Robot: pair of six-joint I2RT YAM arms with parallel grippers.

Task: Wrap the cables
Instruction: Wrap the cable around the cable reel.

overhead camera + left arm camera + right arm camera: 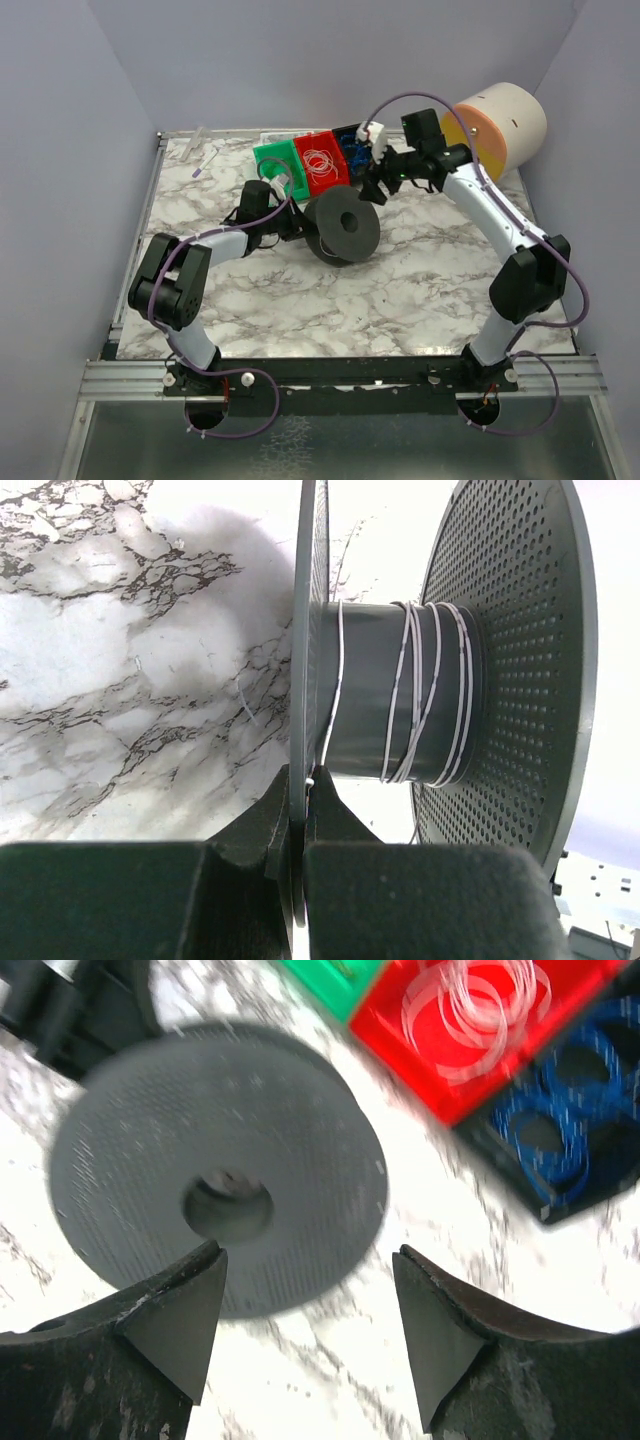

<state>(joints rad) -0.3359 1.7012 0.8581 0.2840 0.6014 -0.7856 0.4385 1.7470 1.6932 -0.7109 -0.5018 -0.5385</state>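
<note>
A dark grey spool [340,228] stands on edge mid-table. My left gripper [297,222] is shut on the thin rim of one spool flange [310,630]. A whitish cable [420,690] is wound several turns round the spool core, and one strand runs down to the left fingertips [325,800]. My right gripper [378,186] is open and empty, hovering above the spool [220,1170]. Loose whitish coils [470,1000] lie in a red bin [322,160]. Blue coils [560,1120] lie in a dark bin [355,148].
A green bin [275,165] stands left of the red one. A large cream and orange cylinder [500,125] lies at the back right. Small pale items [205,160] lie at the back left. Grey walls close in the marble table [400,300].
</note>
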